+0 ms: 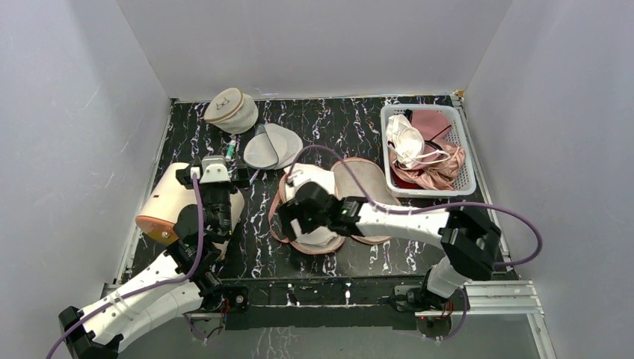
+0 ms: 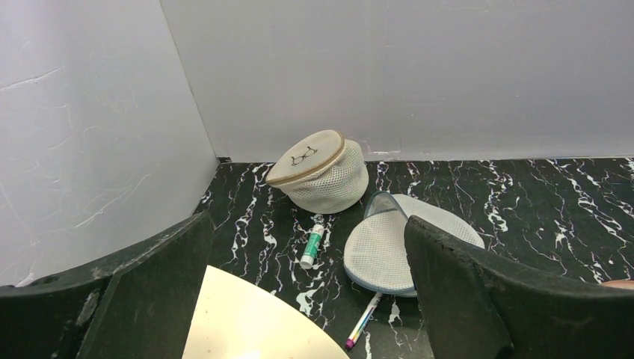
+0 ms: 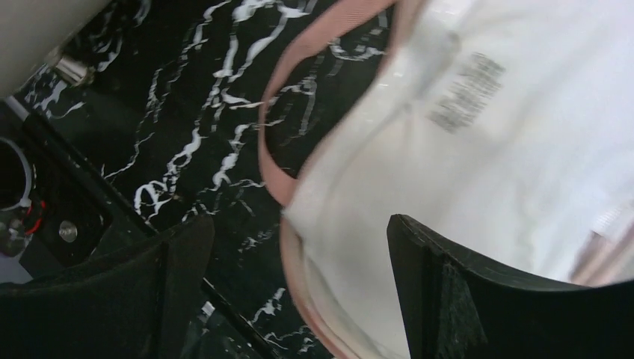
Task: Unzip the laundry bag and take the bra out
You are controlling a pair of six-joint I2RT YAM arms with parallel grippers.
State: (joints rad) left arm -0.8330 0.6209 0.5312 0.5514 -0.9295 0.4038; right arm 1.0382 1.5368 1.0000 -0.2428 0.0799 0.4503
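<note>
Bag: the peach-orange, peanut-shaped fabric laundry bag [image 1: 374,191] lies flat mid-way across the black white-veined marble counter [image 1: 344,127]. It's unzipped and flapped open, with its pink zipper edge [image 3: 273,142] running round it.
Bra: the soft off-white bra [image 1: 314,181] sits on the bag's left half, inside that pink rim. Some grey print shows on it in the right wrist view (too blurry to read).
Right gripper [image 3: 297,224]: right over the bra, jaws spread wide with white fabric between them, not visibly pinching anything.
Left gripper [image 1: 215,173]: well apart from the bag on the left, jaws released with nothing in them, over a cream domed thing with an orange end [image 1: 168,206].
Back left: a round beige-topped white mesh pouch [image 2: 318,172]. Near it are a flat white mesh pouch with grey zip [image 2: 389,250], a small white-and-green tube [image 2: 312,245] and a pen [image 2: 362,321].
Right side: a white plastic basket [image 1: 430,192] holding dusty-pink garments [image 1: 441,161] and a white garment [image 1: 404,142].
</note>
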